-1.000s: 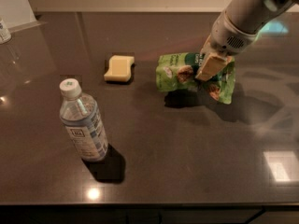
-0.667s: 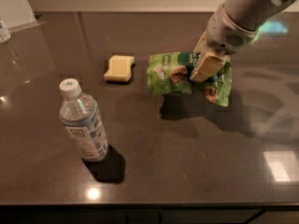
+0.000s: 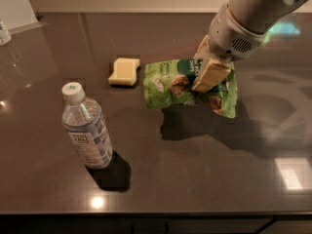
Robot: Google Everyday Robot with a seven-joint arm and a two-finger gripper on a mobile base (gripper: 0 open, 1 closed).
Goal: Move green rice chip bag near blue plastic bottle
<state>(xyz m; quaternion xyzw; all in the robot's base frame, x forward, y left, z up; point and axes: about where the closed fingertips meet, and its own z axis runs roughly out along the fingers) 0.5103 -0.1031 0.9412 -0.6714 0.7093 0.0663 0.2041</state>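
carrying the green bag (image 3: 168, 84) leftward, the gripper (image 3: 204, 79) is clamped on the bag's middle. compared with a second ago, the bag has shifted away from the right edge of the bench (image 3: 195, 179) toward its middle. its shadow lies apart from it, so it looks lifted clear. it now hangs just beside the yellow sponge (image 3: 123, 72). the bottle (image 3: 87, 130) stands upright toward the front-left corner, so there is a gap left to close. the bag's long axis runs roughly along the front edge, printed face up, left end leading toward the bottle's side, right end drooping.
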